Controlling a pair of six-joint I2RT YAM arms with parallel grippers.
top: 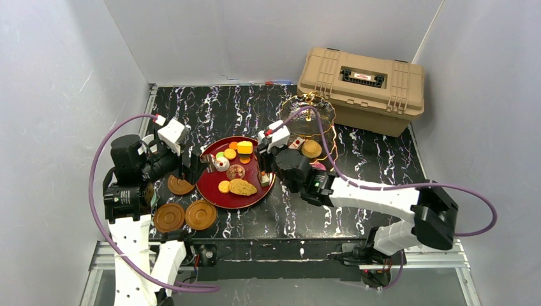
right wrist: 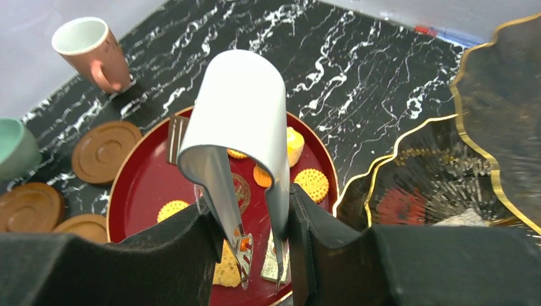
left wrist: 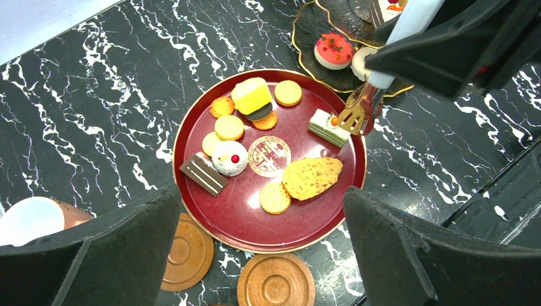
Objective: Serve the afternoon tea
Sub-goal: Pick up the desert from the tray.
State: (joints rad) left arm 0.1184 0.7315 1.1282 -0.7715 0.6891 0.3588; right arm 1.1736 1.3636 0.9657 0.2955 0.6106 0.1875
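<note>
One round red lacquer tray holds eleven pastries: six round biscuits, a yellow block cake, a white dome cake with a red dot, a brown layered slice, a large oval biscuit and a green-and-white layered slice at its right rim.

The right gripper is clenched on one pair of metal tongs, whose tips straddle that green-and-white slice. The left gripper hangs over the tray's left rim, fingers spread wide and holding nothing.

Three round brown saucers sit left of the tray: one by its left rim, two by its near-left rim. Further left stand one pinkish cup and one teal cup.

The dark glass gold-rimmed tiered stand sits just right of the tray, with a red-topped cake on its lowest tier. One tan plastic case lies beyond it.

A broad stretch of black marbled tabletop runs from the tray's far rim to the back wall.
</note>
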